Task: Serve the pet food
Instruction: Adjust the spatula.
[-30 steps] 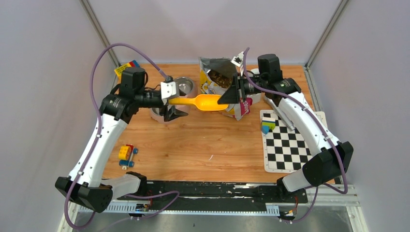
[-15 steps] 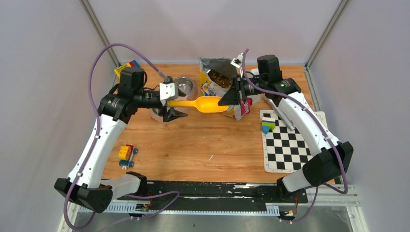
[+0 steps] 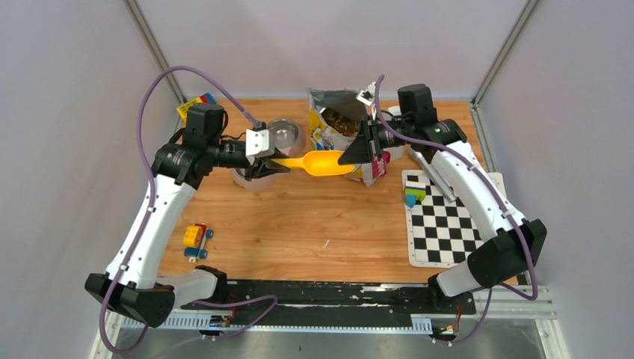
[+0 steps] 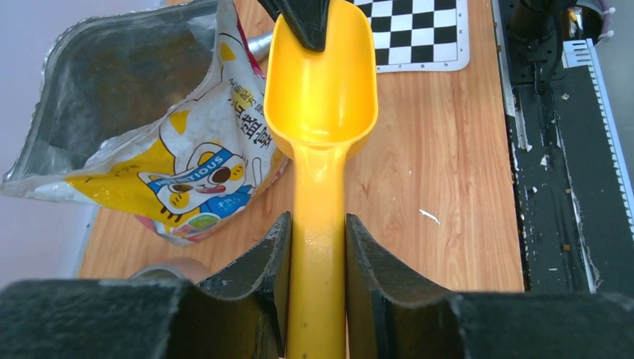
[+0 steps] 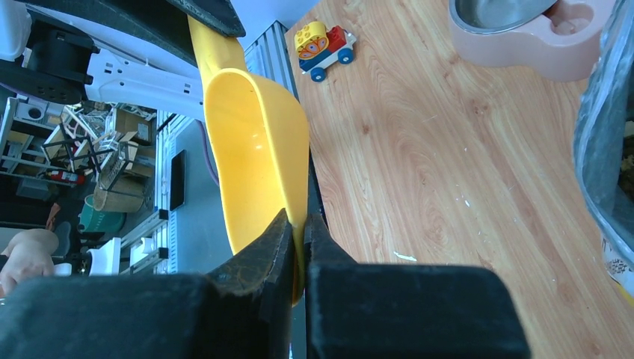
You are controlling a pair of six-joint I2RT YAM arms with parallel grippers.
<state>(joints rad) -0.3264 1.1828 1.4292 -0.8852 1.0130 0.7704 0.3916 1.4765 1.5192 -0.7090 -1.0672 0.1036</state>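
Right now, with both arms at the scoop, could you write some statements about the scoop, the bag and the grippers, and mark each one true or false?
1. The left gripper is shut on the handle of the yellow scoop. True.
2. The scoop is full of kibble. False: its bowl is empty.
3. The right gripper pinches the rim of the scoop's bowl. True.
4. The food bag is sealed shut. False: its top is open, and kibble shows inside in the top view.
5. The toy car stands on the checkerboard mat. False: it stands on the bare wood of the table, beside the left arm.
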